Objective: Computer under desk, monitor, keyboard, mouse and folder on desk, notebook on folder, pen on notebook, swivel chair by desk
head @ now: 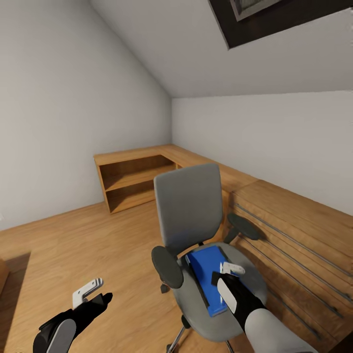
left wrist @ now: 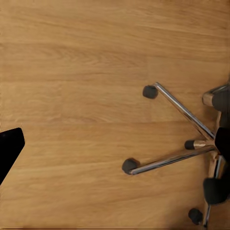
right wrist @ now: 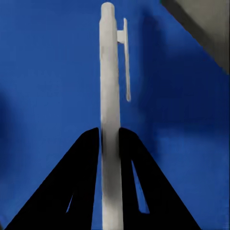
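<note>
1. Over the swivel chair seat: right gripper sits above the blue folder, which lies flat on the grey seat between the two black armrests.
2. Right wrist view: right gripper is clamped on a white pen; both black fingers press the barrel from either side. Pen clip is on the end away from the gripper. Blue folder is the backdrop, grey seat at one corner.
3. Cannot tell whether the pen touches the folder or is just above it.
4. Left gripper hangs over the wood floor, well apart from the chair, on its left side. Jaws look parted in the head view, white bracket above the black fingers; nothing between them.
5. Left wrist view: wood floor plus the chair's chrome star base with black casters, one black fingertip at each side of the frame.
6. Behind the chair: long wooden surface along the right wall, open shelf unit at the corner.
</note>
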